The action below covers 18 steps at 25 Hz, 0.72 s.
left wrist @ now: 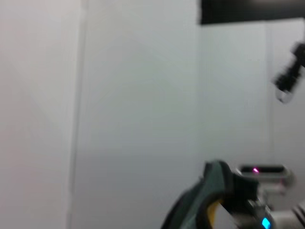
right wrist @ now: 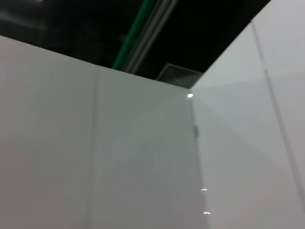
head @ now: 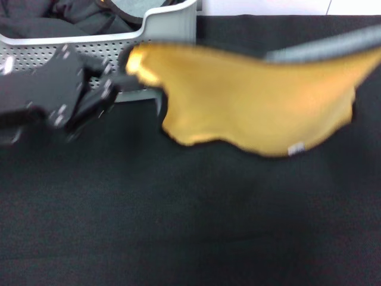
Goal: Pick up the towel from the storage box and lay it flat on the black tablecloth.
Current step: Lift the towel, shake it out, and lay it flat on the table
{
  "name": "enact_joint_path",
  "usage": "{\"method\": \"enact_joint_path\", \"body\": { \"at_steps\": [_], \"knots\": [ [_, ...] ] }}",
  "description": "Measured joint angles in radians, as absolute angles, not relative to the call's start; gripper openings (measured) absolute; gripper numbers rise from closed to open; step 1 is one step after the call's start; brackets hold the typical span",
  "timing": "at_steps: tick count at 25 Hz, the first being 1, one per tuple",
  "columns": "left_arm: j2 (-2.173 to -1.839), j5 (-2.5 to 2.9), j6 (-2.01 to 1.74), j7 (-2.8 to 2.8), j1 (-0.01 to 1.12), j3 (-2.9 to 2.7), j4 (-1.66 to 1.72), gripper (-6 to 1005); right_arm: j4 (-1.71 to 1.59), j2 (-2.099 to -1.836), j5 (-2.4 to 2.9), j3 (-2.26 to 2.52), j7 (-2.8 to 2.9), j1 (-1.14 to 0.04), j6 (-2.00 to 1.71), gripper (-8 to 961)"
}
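The towel (head: pixel 250 101) hangs spread in the air above the black tablecloth (head: pixel 190 232), yellow-orange face towards me, with its grey face showing along the top right edge. Its white care tag (head: pixel 296 149) is at the lower right. My left gripper (head: pixel 128 74) is shut on the towel's left upper corner, just in front of the storage box (head: pixel 169 27). The towel's right upper corner runs out of the head view, and my right gripper is out of view. A grey and yellow fold (left wrist: pixel 205 205) shows in the left wrist view; it may be the towel.
Dark bundled cloths (head: pixel 53 18) lie in the storage box at the back left. The black tablecloth covers the whole table in front of it. Both wrist views show mostly pale walls and a dark ceiling.
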<state>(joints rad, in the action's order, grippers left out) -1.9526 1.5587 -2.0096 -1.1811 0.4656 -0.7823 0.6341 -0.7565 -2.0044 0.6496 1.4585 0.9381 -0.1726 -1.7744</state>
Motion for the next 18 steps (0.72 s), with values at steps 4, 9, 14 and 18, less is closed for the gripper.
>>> {"method": "enact_joint_path", "body": {
  "at_steps": [4,9,14,18],
  "knots": [
    [-1.902,1.572,-2.037,-1.137,0.38,-0.882,0.683,10,-0.748,-2.009,0.681,1.508,0.938,-0.108,-1.903,110],
    [-1.843,1.347,-2.043,-1.122,0.24,-1.109,0.798,9,-0.767,-2.009,0.694,1.509,0.949,-0.04,-2.047,114],
    [-1.834,1.248,-2.035,-1.14,0.237,-1.161,0.79,8,-0.711,-2.009,0.687,1.519,0.984,-0.077,-1.937,118],
    [-1.873,1.463,-1.994,-1.159,0.343,-1.0,0.621,8,-0.576,-2.017,0.683,1.624,0.994,-0.196,-1.737,121]
  ]
}}
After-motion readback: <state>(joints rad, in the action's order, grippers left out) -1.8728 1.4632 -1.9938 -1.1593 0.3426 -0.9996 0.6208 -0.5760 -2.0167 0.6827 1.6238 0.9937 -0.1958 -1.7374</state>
